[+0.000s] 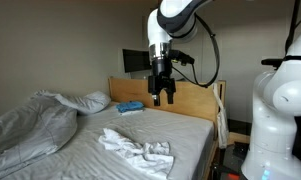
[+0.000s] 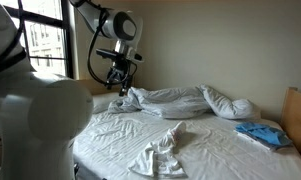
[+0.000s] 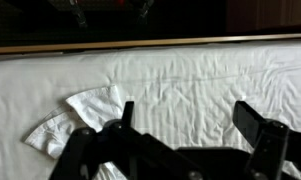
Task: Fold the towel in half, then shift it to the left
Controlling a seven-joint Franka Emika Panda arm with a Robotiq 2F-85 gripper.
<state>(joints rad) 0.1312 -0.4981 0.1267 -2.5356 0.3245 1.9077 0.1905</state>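
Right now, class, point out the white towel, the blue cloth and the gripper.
white towel [image 1: 138,150]: in an exterior view, middle of the crumpled heap.
blue cloth [image 1: 130,106]: in an exterior view, middle of its top surface.
gripper [image 1: 165,100]: in an exterior view, midway between its fingertips.

The towel [image 1: 137,150] lies on the bed [image 1: 185,128], the duvet [image 1: 30,125] beside it.

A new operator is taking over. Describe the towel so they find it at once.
Start from the bed with its wooden headboard. On the bare sheet toward the foot lies the towel, a crumpled white heap. It is smaller than the bunched duvet, and white, unlike the blue cloth by the headboard.
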